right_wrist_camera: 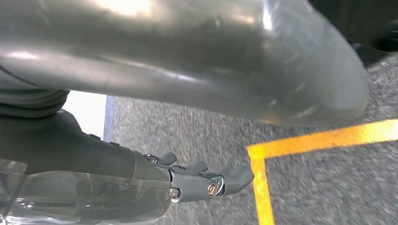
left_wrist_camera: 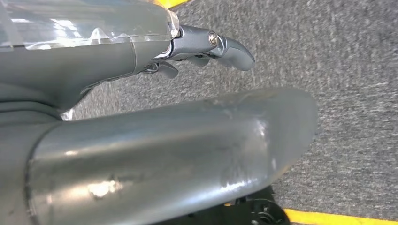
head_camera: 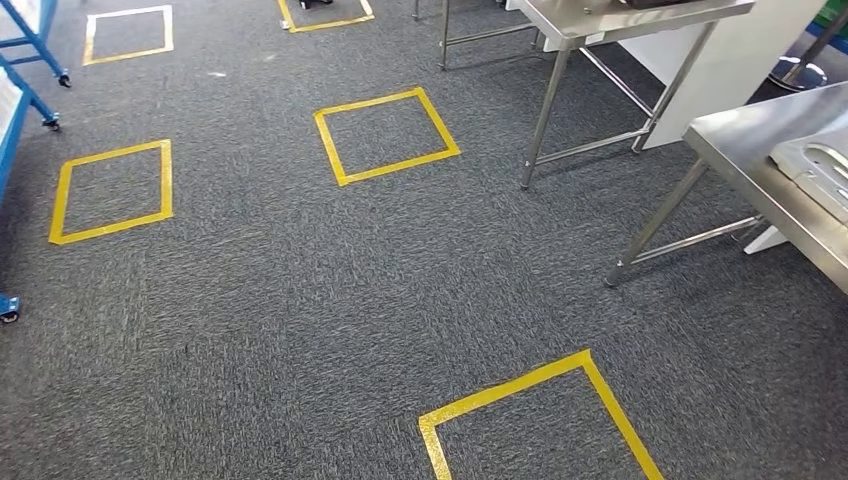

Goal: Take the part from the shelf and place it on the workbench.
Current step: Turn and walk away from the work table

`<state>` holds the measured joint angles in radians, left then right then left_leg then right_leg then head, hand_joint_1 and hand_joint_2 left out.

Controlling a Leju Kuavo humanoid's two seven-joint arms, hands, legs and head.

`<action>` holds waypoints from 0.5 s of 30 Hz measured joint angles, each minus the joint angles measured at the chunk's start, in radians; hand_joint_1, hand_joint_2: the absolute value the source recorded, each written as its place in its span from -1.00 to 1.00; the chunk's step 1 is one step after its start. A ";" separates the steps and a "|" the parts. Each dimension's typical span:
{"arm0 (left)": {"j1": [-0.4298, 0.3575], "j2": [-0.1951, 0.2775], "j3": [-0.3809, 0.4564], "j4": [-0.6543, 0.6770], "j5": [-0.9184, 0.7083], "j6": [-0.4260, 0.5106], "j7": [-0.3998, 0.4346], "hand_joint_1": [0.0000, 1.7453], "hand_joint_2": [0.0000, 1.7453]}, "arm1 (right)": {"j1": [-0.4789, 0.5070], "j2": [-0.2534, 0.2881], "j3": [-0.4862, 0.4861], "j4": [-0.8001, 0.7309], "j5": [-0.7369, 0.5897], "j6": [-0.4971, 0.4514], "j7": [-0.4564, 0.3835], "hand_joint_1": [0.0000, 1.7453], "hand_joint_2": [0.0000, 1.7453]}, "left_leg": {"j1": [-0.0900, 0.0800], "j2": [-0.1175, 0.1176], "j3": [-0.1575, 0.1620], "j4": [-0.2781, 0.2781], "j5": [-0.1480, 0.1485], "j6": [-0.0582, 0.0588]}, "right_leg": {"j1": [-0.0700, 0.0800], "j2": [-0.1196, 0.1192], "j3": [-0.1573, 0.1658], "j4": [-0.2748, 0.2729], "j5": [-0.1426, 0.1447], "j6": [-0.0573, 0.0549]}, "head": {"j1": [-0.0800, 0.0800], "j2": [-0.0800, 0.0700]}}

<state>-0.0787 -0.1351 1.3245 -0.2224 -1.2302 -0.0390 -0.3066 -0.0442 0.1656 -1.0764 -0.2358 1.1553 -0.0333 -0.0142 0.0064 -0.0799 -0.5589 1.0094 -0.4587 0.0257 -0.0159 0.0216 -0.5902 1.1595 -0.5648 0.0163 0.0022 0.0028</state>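
— Where does the part sit?
— A pale moulded part (head_camera: 815, 172) lies on the steel workbench (head_camera: 745, 150).
— And the hands?
— Left hand (left_wrist_camera: 187, 89) and right hand (right_wrist_camera: 187, 117) hang above carpet, fingers extended, holding nothing.

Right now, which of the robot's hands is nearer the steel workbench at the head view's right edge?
Probably right. The workbench stands ahead on the robot's right; the right hand hangs on that side, the left hand farther off.
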 joint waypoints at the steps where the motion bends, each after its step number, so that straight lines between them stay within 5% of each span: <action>1: -0.001 -0.011 -0.003 0.000 -0.009 0.012 -0.002 -1.00 -1.00 | 0.001 -0.001 -0.003 0.000 -0.001 -0.003 0.000 -1.00 -1.00 | -0.002 -0.014 -0.002 0.005 -0.002 -0.003 | -0.002 0.026 0.025 -0.064 0.030 -0.002 | 0.000 0.000; 3: -0.005 -0.038 -0.012 0.000 -0.021 0.042 -0.005 -1.00 -1.00 | -0.001 -0.002 -0.010 0.000 -0.003 -0.011 0.001 -1.00 -1.00 | -0.003 -0.038 -0.010 0.011 -0.002 -0.013 | -0.004 0.060 0.049 -0.130 0.050 -0.006 | -0.001 0.000; 6: -0.003 -0.067 -0.022 0.000 -0.023 0.059 -0.005 -1.00 -1.00 | -0.009 -0.001 -0.015 0.000 -0.004 -0.015 0.001 -1.00 -1.00 | 0.001 -0.061 -0.019 0.007 0.003 -0.033 | -0.002 0.035 0.056 -0.142 0.052 -0.020 | -0.001 0.000; 8: -0.002 -0.070 -0.024 0.000 -0.014 0.046 -0.002 -1.00 -1.00 | -0.007 -0.001 -0.015 0.000 -0.001 -0.014 0.000 -1.00 -1.00 | 0.000 -0.013 -0.037 0.045 -0.022 -0.040 | -0.003 0.006 0.064 -0.154 0.057 -0.035 | -0.004 0.000; 10: -0.003 -0.060 -0.024 0.000 -0.009 0.024 -0.001 -1.00 -1.00 | -0.002 -0.001 -0.016 0.000 0.003 -0.012 -0.001 -1.00 -1.00 | 0.001 0.049 -0.090 0.159 -0.085 -0.047 | 0.001 -0.024 0.067 -0.158 0.056 -0.045 | -0.009 0.000; 12: -0.003 -0.048 -0.024 0.000 -0.008 0.014 -0.002 -1.00 -1.00 | 0.000 -0.002 -0.018 0.000 0.005 -0.012 -0.003 -1.00 -1.00 | 0.004 0.068 -0.146 0.275 -0.130 -0.053 | 0.005 -0.056 0.067 -0.157 0.053 -0.048 | -0.010 0.000; 13: -0.002 -0.044 -0.024 0.000 -0.008 0.012 -0.002 -1.00 -1.00 | 0.001 -0.002 -0.018 0.000 0.005 -0.012 -0.004 -1.00 -1.00 | 0.005 0.071 -0.151 0.289 -0.127 -0.055 | 0.006 -0.070 0.068 -0.157 0.051 -0.048 | -0.010 0.000; 15: 0.001 -0.036 -0.024 0.000 -0.008 0.012 -0.002 -1.00 -1.00 | 0.000 -0.003 -0.020 0.000 0.007 -0.012 -0.006 -1.00 -1.00 | 0.005 0.086 -0.102 0.203 -0.072 -0.053 | 0.006 -0.097 0.074 -0.157 0.046 -0.045 | -0.010 0.000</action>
<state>-0.0773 -0.1712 1.3008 -0.2224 -1.2383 -0.0265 -0.3089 -0.0441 0.1626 -1.0961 -0.2358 1.1625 -0.0453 -0.0202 0.0119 0.0061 -0.6613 1.2120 -0.5309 -0.0270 -0.0097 -0.0751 -0.5160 1.0026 -0.5184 -0.0283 -0.0081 0.0028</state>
